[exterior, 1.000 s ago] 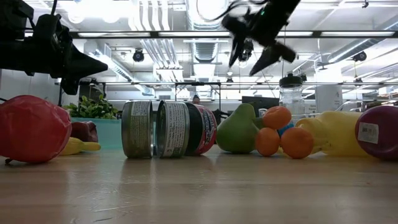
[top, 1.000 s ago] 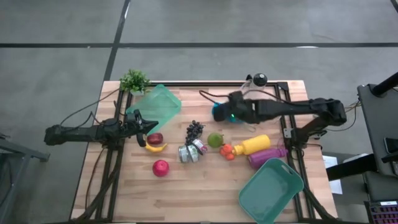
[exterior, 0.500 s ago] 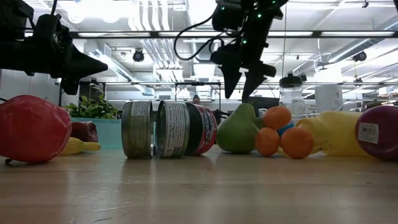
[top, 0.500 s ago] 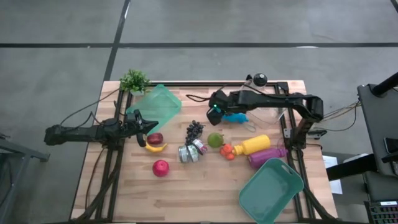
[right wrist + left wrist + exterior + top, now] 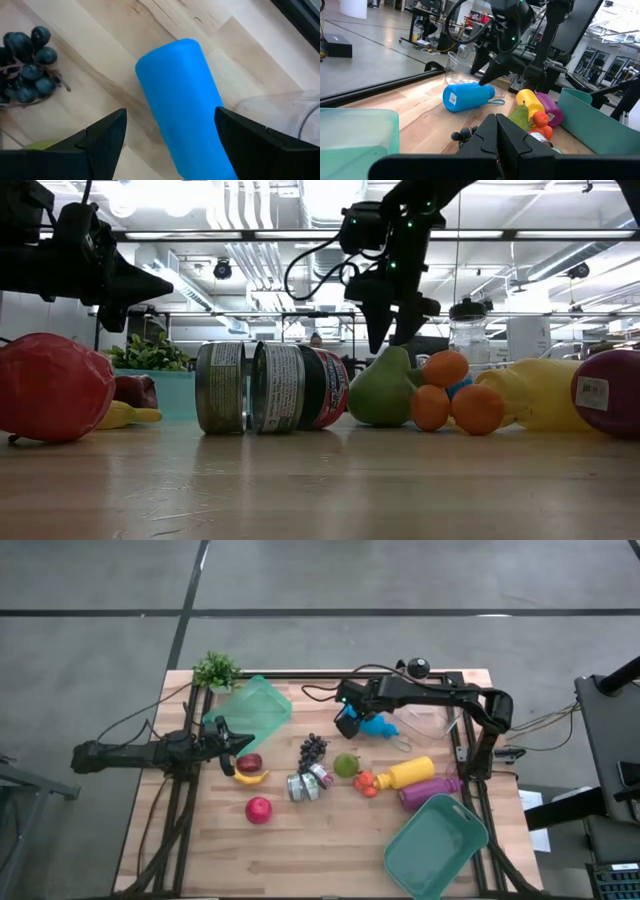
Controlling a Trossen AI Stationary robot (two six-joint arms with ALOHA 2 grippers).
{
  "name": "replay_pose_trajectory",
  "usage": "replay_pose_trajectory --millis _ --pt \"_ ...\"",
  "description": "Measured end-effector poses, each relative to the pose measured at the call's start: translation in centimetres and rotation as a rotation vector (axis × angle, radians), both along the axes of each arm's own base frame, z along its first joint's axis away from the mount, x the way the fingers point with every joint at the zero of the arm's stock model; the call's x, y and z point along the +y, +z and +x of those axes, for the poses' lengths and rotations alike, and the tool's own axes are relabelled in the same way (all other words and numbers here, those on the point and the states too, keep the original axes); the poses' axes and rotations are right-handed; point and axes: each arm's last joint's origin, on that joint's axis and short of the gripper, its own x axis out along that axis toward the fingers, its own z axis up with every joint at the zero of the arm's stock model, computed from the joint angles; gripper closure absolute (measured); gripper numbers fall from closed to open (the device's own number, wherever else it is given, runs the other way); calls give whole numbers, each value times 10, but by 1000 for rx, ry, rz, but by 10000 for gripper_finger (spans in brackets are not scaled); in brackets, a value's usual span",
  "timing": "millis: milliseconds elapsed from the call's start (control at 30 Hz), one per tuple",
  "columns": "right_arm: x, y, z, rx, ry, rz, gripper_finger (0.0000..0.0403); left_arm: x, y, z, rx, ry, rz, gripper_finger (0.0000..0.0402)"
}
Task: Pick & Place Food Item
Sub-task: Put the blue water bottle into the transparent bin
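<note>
My right gripper (image 5: 347, 725) hangs open, pointing steeply down over the left end of a blue bottle (image 5: 380, 727) that lies on its side on the table. In the right wrist view the bottle (image 5: 182, 105) shows between the two fingers, below them and untouched. Food lies close by: dark grapes (image 5: 313, 748), a green pear (image 5: 346, 764), small oranges (image 5: 365, 782), a banana (image 5: 250, 778), a dark red apple (image 5: 249, 762) and a red apple (image 5: 258, 809). My left gripper (image 5: 240, 743) waits shut and level at the table's left, by the banana.
Three cans (image 5: 305, 785) lie near the middle; a yellow bottle (image 5: 410, 772) and a purple one (image 5: 430, 790) lie right of the oranges. Green bins stand at far left (image 5: 250, 708) and near right (image 5: 435, 845). A clear jar (image 5: 425, 722) and a plant (image 5: 215, 668) stand at the back.
My right gripper has come down and gone a little toward the table's left, rolling about its own line and tipping to point steeply down over the blue bottle's end. It has stayed open. Nothing on the table has moved.
</note>
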Motion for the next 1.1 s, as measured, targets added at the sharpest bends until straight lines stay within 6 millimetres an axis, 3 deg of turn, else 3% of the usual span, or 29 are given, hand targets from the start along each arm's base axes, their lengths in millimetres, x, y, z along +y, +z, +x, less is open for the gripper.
replay_pose_trajectory --millis 733,933,1100 --pt "-15 -24 -9 -51 80 128 104 0 0 0 0 0 0 400" --pt "-8 -22 -5 -114 100 252 104 0 0 0 0 0 0 400" --pt "12 -8 4 -201 172 345 104 0 0 0 0 0 0 400"
